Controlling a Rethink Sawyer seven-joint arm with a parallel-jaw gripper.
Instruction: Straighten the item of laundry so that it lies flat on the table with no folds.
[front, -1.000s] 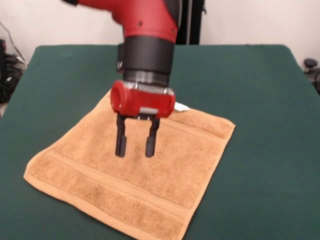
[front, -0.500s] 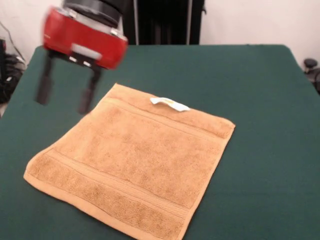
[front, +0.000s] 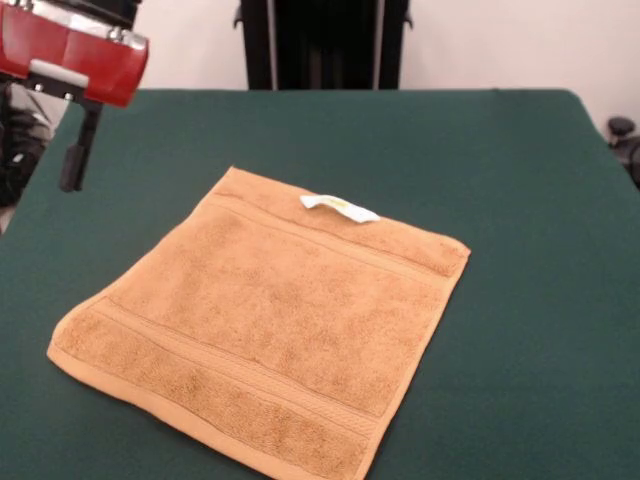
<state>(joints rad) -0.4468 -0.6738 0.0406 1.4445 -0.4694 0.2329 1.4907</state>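
The tan terry towel (front: 270, 320), the item of laundry, lies spread on the dark green table (front: 500, 150), turned at an angle, with no folds that I can see. Its small white label (front: 340, 207) sticks out at the far hem. Border bands run along the near and far edges. My gripper (front: 30, 180) hangs at the upper left, off the towel and above the table's left edge. Its red body is partly cut off by the picture's edge. One black finger (front: 73, 160) shows and nothing is held; the gripper reads as open.
A black column (front: 320, 45) stands behind the table's far edge. Dark cables and gear (front: 15, 140) lie beyond the left edge, and a dark wheeled object (front: 622, 130) sits past the right edge. Green cloth surrounds the towel on every side.
The gripper rose from above the towel's middle and swung away to the upper left, open and empty throughout. The towel has not moved.
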